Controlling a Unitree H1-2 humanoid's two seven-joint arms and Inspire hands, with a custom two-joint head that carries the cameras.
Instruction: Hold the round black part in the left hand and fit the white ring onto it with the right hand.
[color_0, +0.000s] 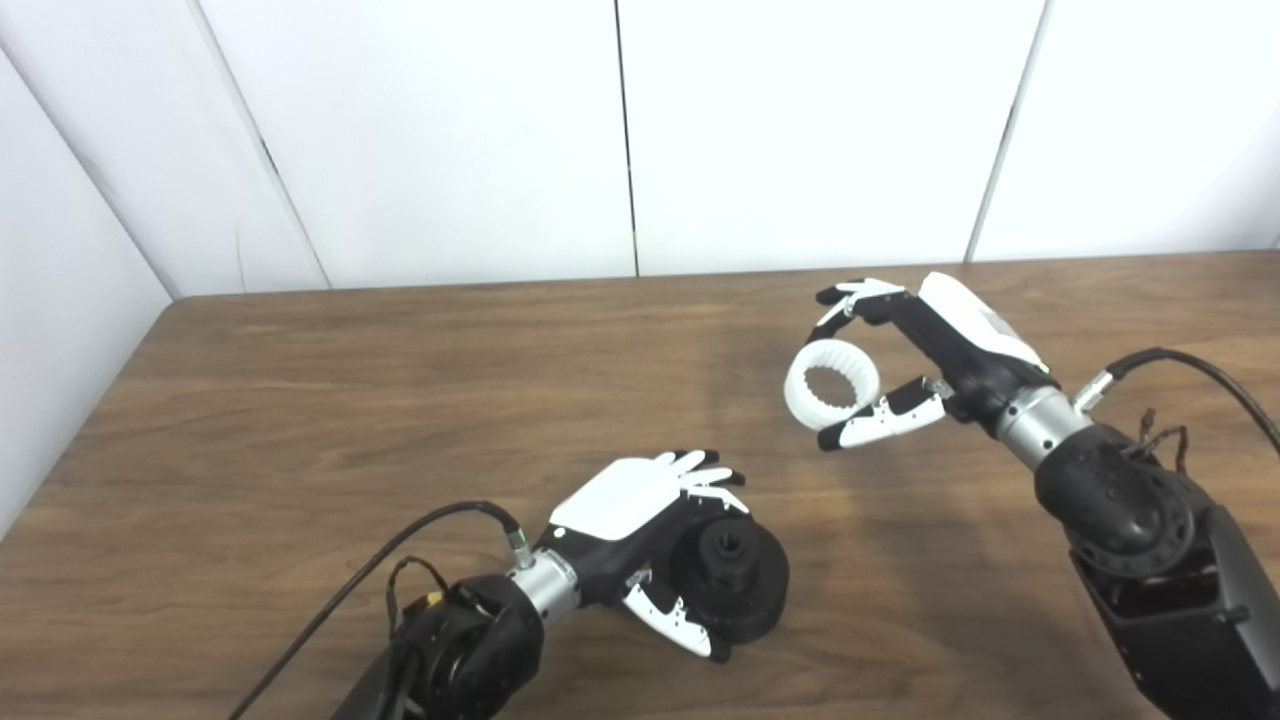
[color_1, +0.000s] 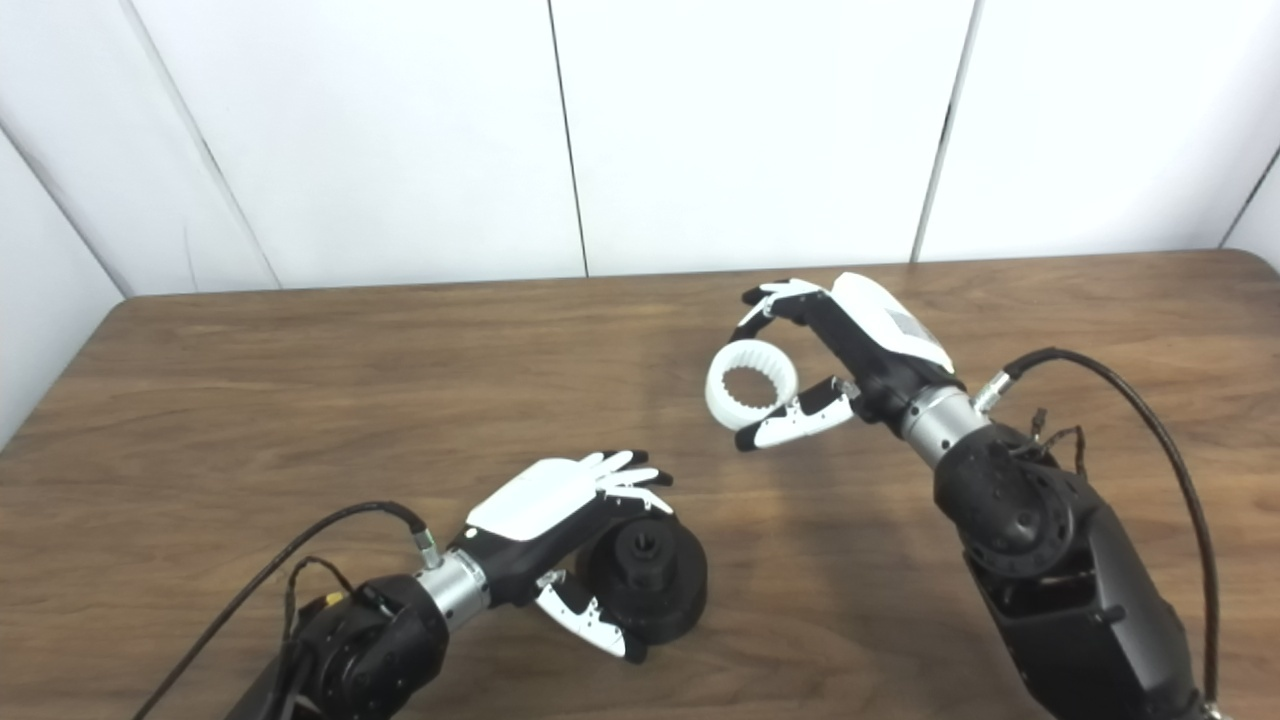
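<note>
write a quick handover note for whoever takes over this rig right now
Left hand: shut on the black part, low at the table, hub facing up.
Right hand: shut on the white ring, pinched between fingers and thumb, raised above the table.
Done: the ring is picked up.
Left: ring and part are apart; bring the ring down to the hub, line it up and press it on.

Counter (color_0: 300, 400) bare between the right hand (color_0: 900, 360), holding the white ring (color_0: 832, 385), and the round black part (color_0: 735, 580). Left hand (color_0: 640, 530) wraps the part's near and left sides; its top hub is exposed. Wall panels (color_0: 620, 130) close off the far edge.
</note>
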